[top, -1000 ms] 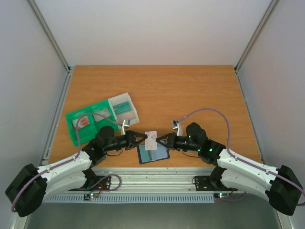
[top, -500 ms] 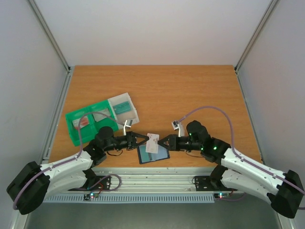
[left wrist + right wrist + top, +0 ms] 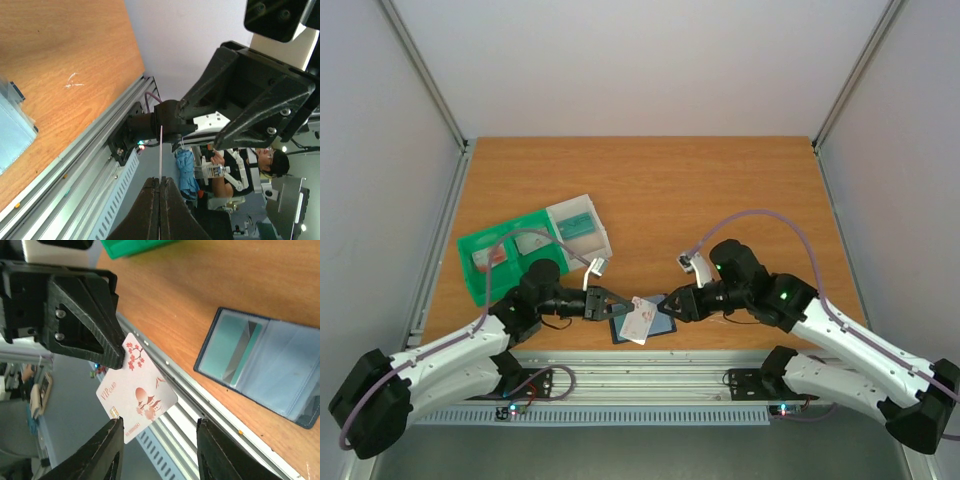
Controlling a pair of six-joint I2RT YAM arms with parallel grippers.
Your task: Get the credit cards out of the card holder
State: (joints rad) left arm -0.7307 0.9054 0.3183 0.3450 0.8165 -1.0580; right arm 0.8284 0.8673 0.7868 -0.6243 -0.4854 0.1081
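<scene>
The left gripper [image 3: 160, 182] is clenched on one corner of the pale card [image 3: 137, 390] with the red mark. It holds the card in the air, clear of the card holder [image 3: 280, 375], while the right gripper [image 3: 159, 426] hangs just short of it with fingers apart, gripping nothing. The holder lies open on the table [image 3: 210, 280] below and between the two grippers, a teal card [image 3: 227, 347] tucked in one pocket, so the free right arm looks better placed for it.
</scene>
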